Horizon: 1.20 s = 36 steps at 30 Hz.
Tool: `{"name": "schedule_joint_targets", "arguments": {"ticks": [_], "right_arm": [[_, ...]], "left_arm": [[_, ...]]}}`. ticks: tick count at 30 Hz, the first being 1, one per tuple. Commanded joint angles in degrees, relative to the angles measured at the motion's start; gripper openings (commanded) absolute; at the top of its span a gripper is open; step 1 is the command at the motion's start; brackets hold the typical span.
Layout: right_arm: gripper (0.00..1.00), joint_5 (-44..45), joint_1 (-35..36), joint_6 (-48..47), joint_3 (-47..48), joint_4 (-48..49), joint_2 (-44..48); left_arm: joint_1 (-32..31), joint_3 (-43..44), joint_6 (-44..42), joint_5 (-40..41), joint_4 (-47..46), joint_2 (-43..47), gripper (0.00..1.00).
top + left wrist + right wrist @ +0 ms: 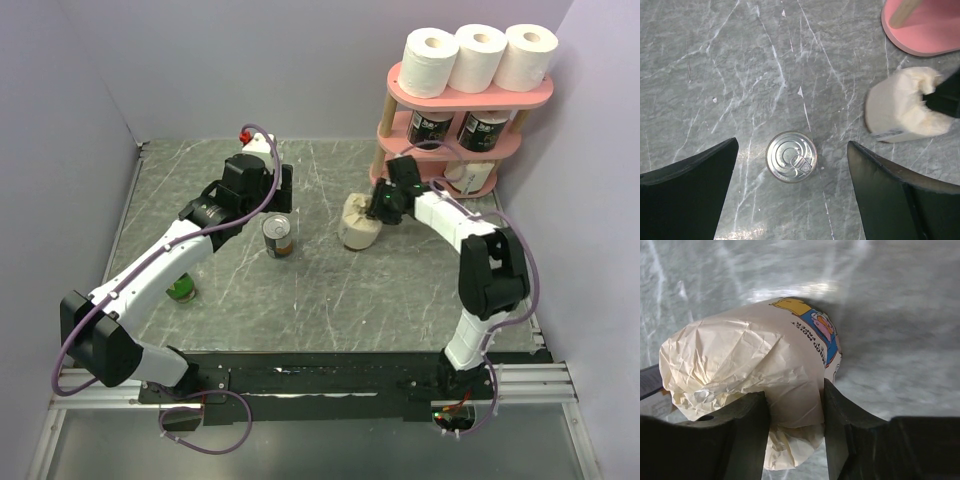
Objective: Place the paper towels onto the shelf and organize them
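Observation:
A cream paper-wrapped paper towel roll (357,226) lies on the table left of the pink shelf (470,100). My right gripper (384,207) is shut on its crumpled end; in the right wrist view both fingers (752,425) pinch the cream roll (740,360). Three white rolls (478,55) stand on the top tier, two black-printed rolls (455,127) on the middle tier, and one white roll (472,177) on the bottom. My left gripper (792,142) hangs open above a metal can (791,156), holding nothing. The left wrist view also catches the cream roll (900,112).
The metal can (278,236) stands mid-table beside my left gripper (272,188). A green object (181,290) sits partly under the left arm. The shelf's pink base (925,35) is at the far right, close to the right wall. Walls close in the table on three sides.

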<state>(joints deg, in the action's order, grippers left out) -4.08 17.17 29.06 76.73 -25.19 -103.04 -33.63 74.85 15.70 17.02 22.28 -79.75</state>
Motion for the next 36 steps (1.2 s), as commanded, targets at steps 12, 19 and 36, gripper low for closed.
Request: {"name": "schedule_joint_targets", "arguments": {"ticks": [12, 19, 36], "right_arm": [[0.39, 3.99, -19.63, 9.07, -7.04, 7.43, 11.55], [0.39, 6.18, -21.48, 14.79, -3.25, 8.84, 8.65], [0.39, 6.01, -22.79, 24.64, 2.55, 12.97, 0.48]], "left_arm": [[-0.65, 1.0, -0.68, 1.09, -0.75, 1.43, 0.96], [-0.74, 1.0, -0.67, 1.09, -0.75, 1.52, 0.96], [-0.91, 1.27, -0.32, 0.83, -0.57, 1.61, 0.96]]}}
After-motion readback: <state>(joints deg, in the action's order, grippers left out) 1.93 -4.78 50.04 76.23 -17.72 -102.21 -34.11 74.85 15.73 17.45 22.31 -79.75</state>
